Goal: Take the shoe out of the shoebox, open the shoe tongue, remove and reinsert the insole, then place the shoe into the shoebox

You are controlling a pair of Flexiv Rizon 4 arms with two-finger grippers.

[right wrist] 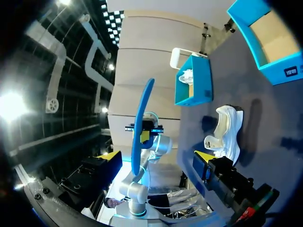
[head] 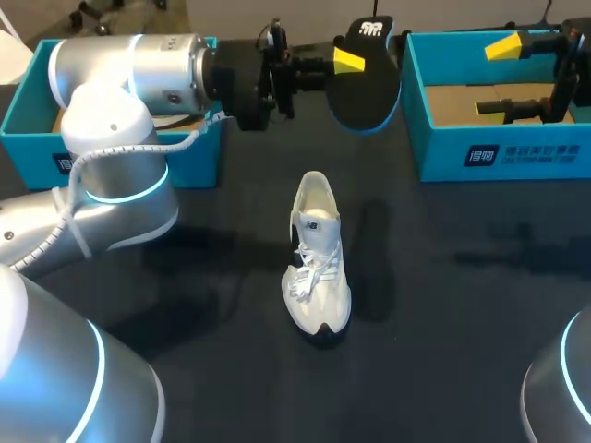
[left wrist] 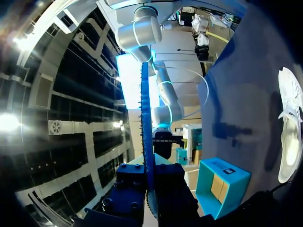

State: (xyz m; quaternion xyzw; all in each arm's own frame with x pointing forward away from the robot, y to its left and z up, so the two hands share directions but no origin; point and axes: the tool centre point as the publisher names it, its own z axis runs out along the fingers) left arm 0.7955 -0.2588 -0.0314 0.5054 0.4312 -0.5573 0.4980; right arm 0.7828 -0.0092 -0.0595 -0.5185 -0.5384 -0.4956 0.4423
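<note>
Shoe on dark table, insole in left tool

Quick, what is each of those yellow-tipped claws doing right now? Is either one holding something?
Left gripper: closed on the insole, held up off the table.
Right gripper: open, holding nothing.

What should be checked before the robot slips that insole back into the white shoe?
1. Insole out of the shoe and held in the air: ok.
2. Left gripper shut on the insole: ok.
3. Shoe standing on its sole on the table, apart from both grippers: ok.
4. Right gripper open and empty: ok.
5. Tongue pulled back far enough for the insole to slide in: cannot tell.
</note>
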